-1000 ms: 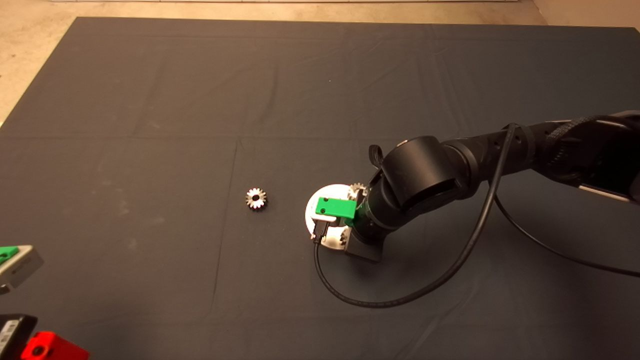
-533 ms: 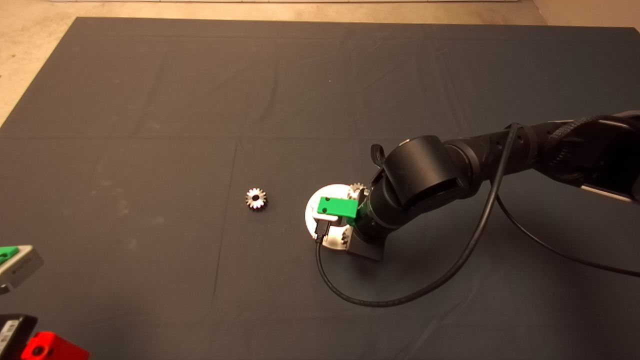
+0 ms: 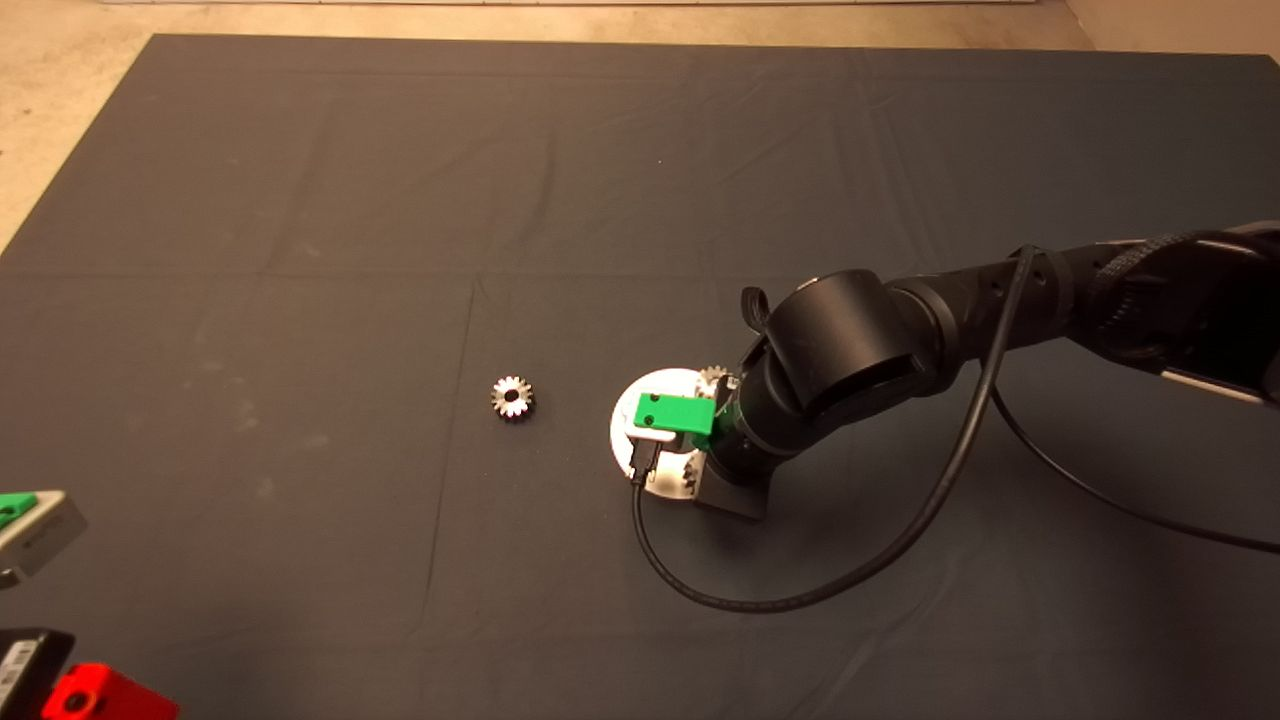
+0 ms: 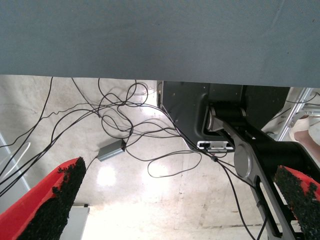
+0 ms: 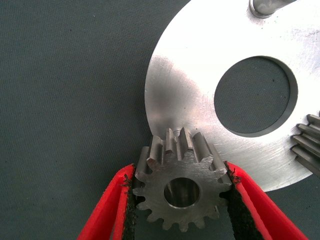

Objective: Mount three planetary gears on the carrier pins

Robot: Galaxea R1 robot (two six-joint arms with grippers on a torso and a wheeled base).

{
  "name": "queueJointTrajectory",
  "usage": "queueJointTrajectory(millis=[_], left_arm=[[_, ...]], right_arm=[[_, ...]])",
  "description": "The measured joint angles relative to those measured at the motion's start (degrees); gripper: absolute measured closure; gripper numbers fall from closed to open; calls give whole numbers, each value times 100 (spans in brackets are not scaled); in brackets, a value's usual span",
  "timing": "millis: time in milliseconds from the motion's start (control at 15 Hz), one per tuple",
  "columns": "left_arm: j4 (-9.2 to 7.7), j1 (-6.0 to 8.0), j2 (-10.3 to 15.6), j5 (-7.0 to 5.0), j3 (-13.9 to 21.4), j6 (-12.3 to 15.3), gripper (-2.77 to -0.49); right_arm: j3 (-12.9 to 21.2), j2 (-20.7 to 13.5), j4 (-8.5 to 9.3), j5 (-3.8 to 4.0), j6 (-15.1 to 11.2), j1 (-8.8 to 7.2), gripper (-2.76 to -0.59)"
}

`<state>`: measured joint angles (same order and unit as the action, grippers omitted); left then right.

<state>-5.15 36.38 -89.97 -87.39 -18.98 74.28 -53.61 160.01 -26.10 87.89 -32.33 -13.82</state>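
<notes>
From above, a dark mat point(image 3: 300, 200) with a few faint creases covers the table, and a strip of pale concrete floor point(image 3: 60, 60) shows past its far and left edges. The right arm reaches in from the right, and its gripper point(image 3: 672, 440) hangs low over a white disc point(image 3: 622, 425) near the middle of the mat. A black cable point(image 3: 800, 600) loops from the wrist across the mat in a wide curve. One planetary gear point(image 3: 512, 397) lies flat and alone on the mat, left of the disc and apart from it. A second gear point(image 3: 712, 377) peeks out at the disc's far rim, just beside the arm. The left gripper point(image 3: 30, 600) waits at the lower left edge.

The left wrist view shows only the room: the edge of the mat, a shiny pale floor with tangled thin black wires point(image 4: 120, 120), a small grey box point(image 4: 111, 150) and a black machine base point(image 4: 200, 115). Its two red fingers point(image 4: 50, 200) stand wide apart, with nothing between them.

The right wrist view is close in. The red fingers point(image 5: 115, 210) are clamped on a gear point(image 5: 181, 187) from both sides, their pads pressed to its teeth. The gear overlaps the disc's rim, and something silvery shows inside its centre hole. One bare carrier pin point(image 5: 265, 6) stands at the disc's far side, beyond the large centre hole point(image 5: 252, 95). Teeth of another gear point(image 5: 307, 142) show at the picture's edge.
</notes>
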Motion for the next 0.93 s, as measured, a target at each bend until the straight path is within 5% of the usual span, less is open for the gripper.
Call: queueJointTrajectory(millis=[933], left_arm=[[-2,0,0,0,0,0,-275]], right_arm=[[-112,51,-91,-14,56,0,-107]])
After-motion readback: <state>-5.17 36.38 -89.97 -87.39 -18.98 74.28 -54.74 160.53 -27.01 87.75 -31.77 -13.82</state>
